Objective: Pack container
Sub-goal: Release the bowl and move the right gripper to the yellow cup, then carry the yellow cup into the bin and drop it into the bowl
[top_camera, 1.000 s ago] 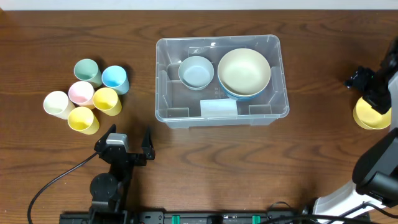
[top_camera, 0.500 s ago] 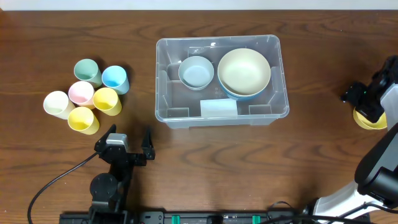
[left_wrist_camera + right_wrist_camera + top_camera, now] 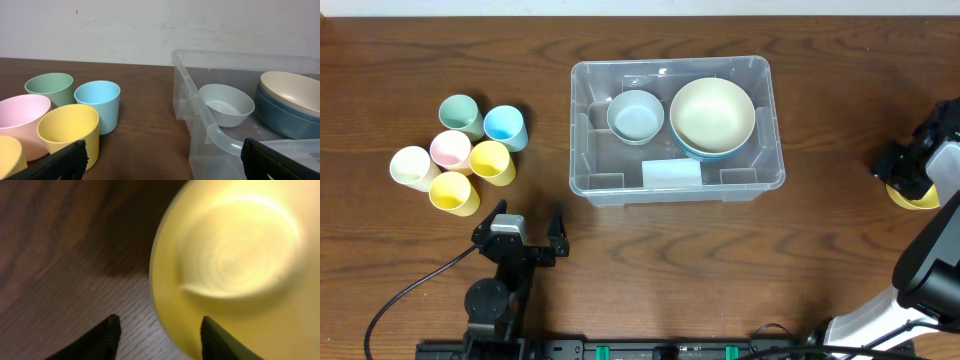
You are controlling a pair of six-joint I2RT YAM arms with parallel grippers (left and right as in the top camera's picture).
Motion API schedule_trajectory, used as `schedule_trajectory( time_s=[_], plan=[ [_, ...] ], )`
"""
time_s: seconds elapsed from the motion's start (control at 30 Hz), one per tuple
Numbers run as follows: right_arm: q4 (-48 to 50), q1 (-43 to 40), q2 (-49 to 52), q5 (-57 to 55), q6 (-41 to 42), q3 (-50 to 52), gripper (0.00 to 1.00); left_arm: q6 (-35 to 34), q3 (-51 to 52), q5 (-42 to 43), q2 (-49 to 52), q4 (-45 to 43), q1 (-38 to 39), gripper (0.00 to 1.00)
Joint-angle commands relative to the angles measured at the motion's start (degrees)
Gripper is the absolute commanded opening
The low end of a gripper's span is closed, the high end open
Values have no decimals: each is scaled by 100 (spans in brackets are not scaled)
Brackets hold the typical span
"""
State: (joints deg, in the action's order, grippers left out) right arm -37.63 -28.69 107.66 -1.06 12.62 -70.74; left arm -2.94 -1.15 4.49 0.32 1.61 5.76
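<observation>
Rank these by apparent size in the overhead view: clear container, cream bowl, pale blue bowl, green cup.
Largest to smallest:
1. clear container
2. cream bowl
3. pale blue bowl
4. green cup

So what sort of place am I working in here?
Probably a lab or test bench rather than a kitchen: a wooden table against a plain white wall, a cable trailing over it, and a clear container and coloured cups set out.

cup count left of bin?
6, all left of the clear bin: green cup, blue cup at back; pink cup, yellow cup mid; cream cup, second yellow cup in front. None look hidden.
</observation>
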Motion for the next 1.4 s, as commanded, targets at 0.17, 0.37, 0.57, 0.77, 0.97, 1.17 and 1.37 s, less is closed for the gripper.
schedule_trajectory(
  time_s=[0.17, 0.37, 0.57, 0.77, 0.97, 1.17, 1.37],
  plan=[
    [57, -7, 225, -31, -68, 44, 1, 35, 92, 92, -9, 203, -17, 98],
    [-120, 225, 223, 109, 256, 37, 1, 35, 92, 92, -9, 203, -17, 98],
    [-546, 1147, 205, 262, 142, -413, 1, 35, 92, 92, -9, 203, -17, 98],
    [-1904, 2273, 59, 190, -140, -2251, 1, 35, 92, 92, -9, 203, -17, 98],
    [-3115, 3324, -127, -264, -155, -4631, 1, 35, 92, 92, -9, 203, -17, 98],
    [-3104, 4745, -127, -278, -656, -5768, 1, 35, 92, 92, -9, 203, -17, 98],
    [-2197, 6367, 111, -562, -1043, -5626, 1, 35, 92, 92, -9, 203, -17, 98]
  ],
)
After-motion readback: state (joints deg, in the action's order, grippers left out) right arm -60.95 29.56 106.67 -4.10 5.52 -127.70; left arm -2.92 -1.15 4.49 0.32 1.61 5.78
